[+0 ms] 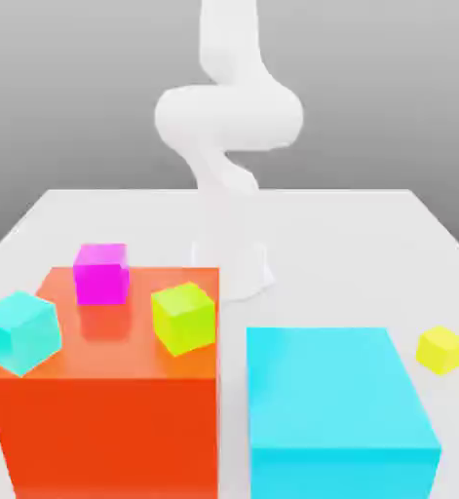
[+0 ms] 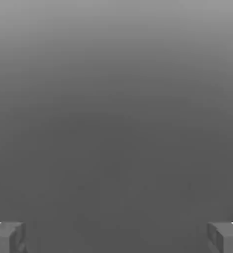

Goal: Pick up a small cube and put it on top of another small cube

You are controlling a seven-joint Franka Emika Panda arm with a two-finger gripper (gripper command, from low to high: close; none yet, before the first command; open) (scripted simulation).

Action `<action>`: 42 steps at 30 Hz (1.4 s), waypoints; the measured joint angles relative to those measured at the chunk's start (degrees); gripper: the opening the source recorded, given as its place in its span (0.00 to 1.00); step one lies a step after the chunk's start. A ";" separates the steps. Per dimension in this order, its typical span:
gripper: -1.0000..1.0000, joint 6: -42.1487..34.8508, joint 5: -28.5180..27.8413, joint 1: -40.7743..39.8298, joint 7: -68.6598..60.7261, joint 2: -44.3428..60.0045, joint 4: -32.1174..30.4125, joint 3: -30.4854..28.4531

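Three small cubes are at the big orange block [image 1: 106,409] in the exterior view. A magenta cube [image 1: 101,273] rests toward its back and a yellow-green cube [image 1: 184,318] sits tilted near its right edge. A cyan cube [image 1: 19,331] overlaps its left edge, and I cannot tell whether it rests on the block. Another small yellow cube [image 1: 440,349] lies on the white table [image 1: 369,244] at the exterior view's right. The white arm [image 1: 228,117] rises behind the blocks. In the hand view my gripper [image 2: 116,238] is open, its fingertips [image 2: 7,237] far apart with only grey background between them.
A big cyan block [image 1: 335,409] stands to the right of the orange block, a narrow gap between them. The arm's base [image 1: 238,268] stands just behind the orange block. Bare table lies at the back left and back right.
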 joint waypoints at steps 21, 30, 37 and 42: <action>0.50 23.13 -8.72 19.12 22.92 44.43 -17.09 25.19; 0.00 33.75 -25.61 32.52 37.23 61.02 -15.68 11.63; 0.00 32.95 -24.40 31.58 36.30 59.84 -16.02 12.87; 0.00 25.77 -12.53 25.99 26.73 49.85 -18.26 19.99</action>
